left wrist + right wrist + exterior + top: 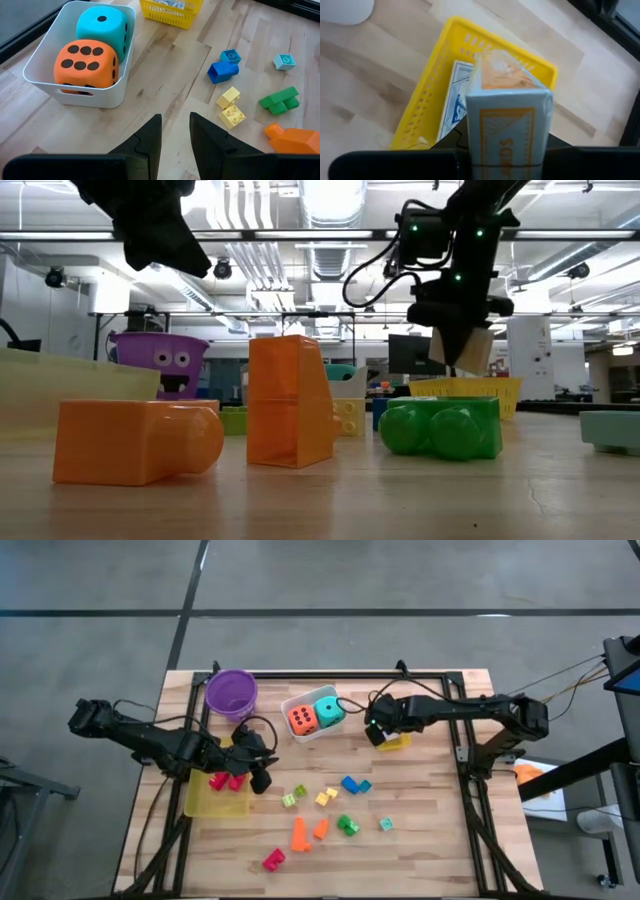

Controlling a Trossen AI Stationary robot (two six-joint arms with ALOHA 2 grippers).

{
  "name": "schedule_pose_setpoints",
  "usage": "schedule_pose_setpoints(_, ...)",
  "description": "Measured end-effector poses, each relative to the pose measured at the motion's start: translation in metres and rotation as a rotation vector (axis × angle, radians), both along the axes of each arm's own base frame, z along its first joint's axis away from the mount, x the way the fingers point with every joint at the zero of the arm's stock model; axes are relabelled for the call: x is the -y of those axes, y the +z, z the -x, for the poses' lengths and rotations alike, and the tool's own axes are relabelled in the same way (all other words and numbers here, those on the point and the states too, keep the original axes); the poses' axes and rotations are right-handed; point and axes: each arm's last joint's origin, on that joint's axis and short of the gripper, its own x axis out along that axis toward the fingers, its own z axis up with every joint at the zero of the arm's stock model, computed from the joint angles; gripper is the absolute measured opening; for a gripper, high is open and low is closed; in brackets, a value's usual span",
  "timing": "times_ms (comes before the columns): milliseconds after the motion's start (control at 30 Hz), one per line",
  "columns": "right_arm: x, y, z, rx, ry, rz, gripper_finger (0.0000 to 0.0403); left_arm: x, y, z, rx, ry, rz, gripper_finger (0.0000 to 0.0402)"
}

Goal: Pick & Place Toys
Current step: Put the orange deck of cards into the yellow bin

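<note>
My right gripper [378,732] is shut on a pale blue card box with orange print [507,100], just above a small yellow basket [435,100] that holds a blue-patterned card [454,107]. My left gripper [175,145] is open and empty, above the right edge of a flat yellow tray [205,802] with red blocks [228,780] in it. Small blocks lie on the table in front of it: yellow [230,105], blue [223,67], green [280,99], orange [295,140]. An orange die [85,62] and a teal die [102,27] sit in a white bin [75,95]. My right gripper holds the card box by its upper end [462,340], with the fingers coming from above and pointing down. In the wrist view the box itself hides the fingertips. The box hangs a little tilted below the gripper [478,352], clear of the basket [480,392].
A purple bowl [232,692] stands at the far left. More loose blocks lie toward the near edge: orange [298,833], red [273,859], green [347,825], teal [386,824]. A black frame runs along the table's far edge and sides.
</note>
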Motion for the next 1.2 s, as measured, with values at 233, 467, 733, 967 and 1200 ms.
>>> schedule_pose_setpoints(233,0.018,-0.003,0.000,0.074,-0.055,-0.072,0.0057,0.000,0.000,0.000,0.000,0.000,0.000,0.0101)
schedule_pose_setpoints(467,0.030,-0.019,0.001,0.018,-0.101,-0.114,0.0057,0.000,0.000,0.000,0.000,-0.001,0.000,0.0101)
schedule_pose_setpoints(733,0.036,-0.040,-0.005,-0.074,-0.115,-0.146,0.0057,0.000,0.000,0.000,0.000,-0.001,0.001,0.0101)
schedule_pose_setpoints(967,0.040,-0.046,-0.012,-0.129,-0.102,-0.155,0.0057,0.000,0.000,0.000,0.000,-0.001,0.001,0.0101)
schedule_pose_setpoints(1200,0.041,-0.045,-0.016,-0.148,-0.100,-0.161,0.0057,0.000,0.000,0.000,0.000,-0.001,0.001,0.0101)
